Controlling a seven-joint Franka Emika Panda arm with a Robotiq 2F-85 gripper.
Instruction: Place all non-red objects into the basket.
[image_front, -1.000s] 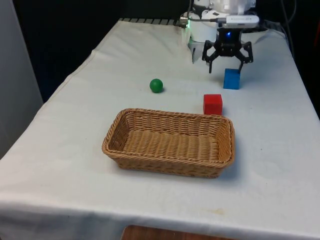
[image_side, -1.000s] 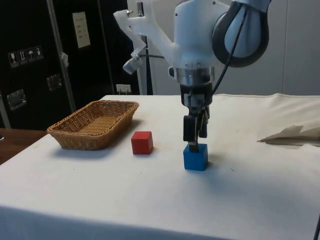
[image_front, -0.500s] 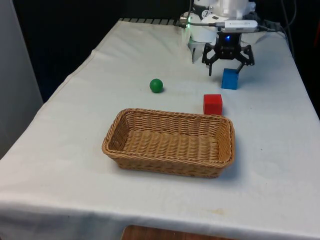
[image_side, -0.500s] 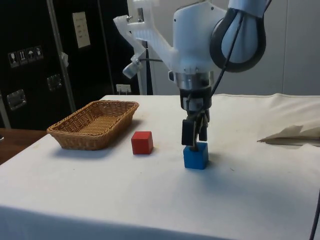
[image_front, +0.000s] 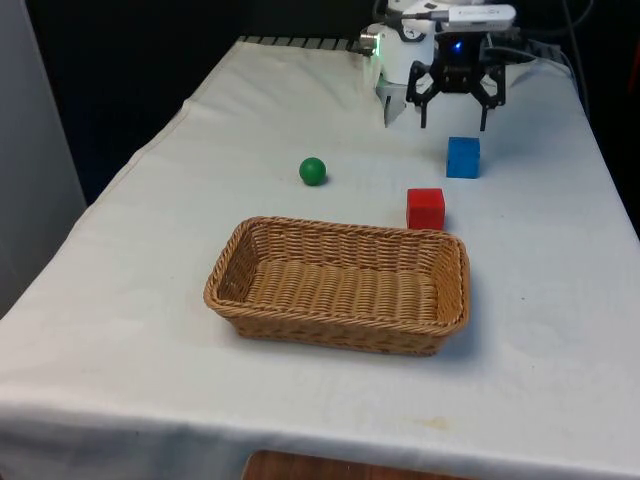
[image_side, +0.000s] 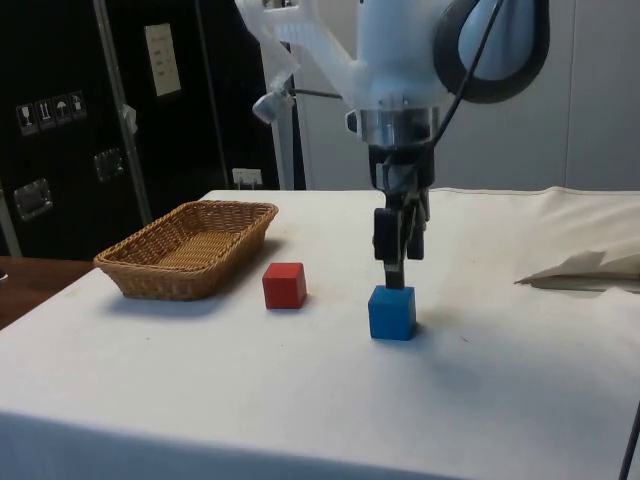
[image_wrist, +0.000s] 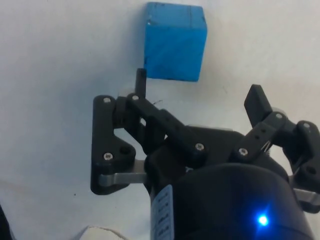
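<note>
A blue cube rests on the white cloth. My gripper hangs open a little above it and slightly behind, holding nothing. A red cube sits between the blue cube and the wicker basket. A green ball lies on the cloth towards the front view's left, apart from the basket. Nothing lies in the basket.
The table's edges run close by on the front view's left and right. A rumpled fold of cloth lies at the side view's right.
My gripper has risen straight up from around the blue cube, staying open. The cube remains on the cloth, shifted only slightly.
</note>
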